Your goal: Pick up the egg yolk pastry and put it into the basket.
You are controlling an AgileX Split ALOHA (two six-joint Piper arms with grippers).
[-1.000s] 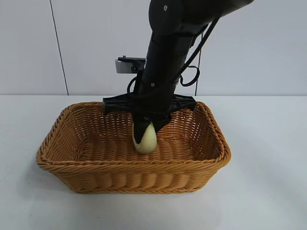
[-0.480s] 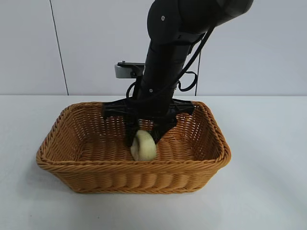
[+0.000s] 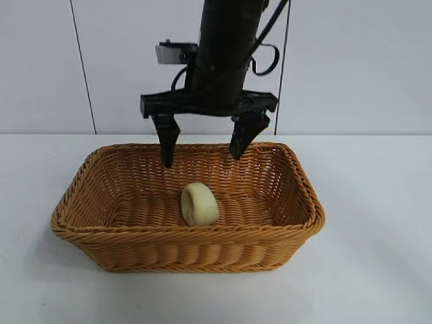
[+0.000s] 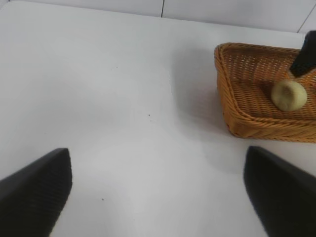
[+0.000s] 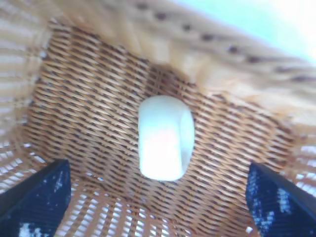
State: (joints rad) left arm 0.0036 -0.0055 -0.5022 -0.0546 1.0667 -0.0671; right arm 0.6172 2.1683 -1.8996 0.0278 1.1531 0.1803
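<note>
The egg yolk pastry (image 3: 200,204), a pale cream lump, lies on its edge on the floor of the orange-brown wicker basket (image 3: 297,177). Above it my right gripper (image 3: 204,154) hangs open, both black fingers spread wide over the basket and clear of the pastry. The right wrist view looks straight down on the pastry (image 5: 165,137) and the woven floor of the basket (image 5: 79,108) between the open right gripper (image 5: 158,200). My left gripper (image 4: 158,190) stands open over bare table, well away from the basket (image 4: 247,123) and the pastry (image 4: 289,95).
White table (image 3: 378,236) surrounds the basket on all sides, with a pale panelled wall (image 3: 40,67) behind. In the left wrist view a tip of the right arm's finger (image 4: 306,54) shows above the basket.
My right gripper opened, let go of the pastry and rose out of the basket. The pastry settled on the basket floor. The left arm has not moved.
</note>
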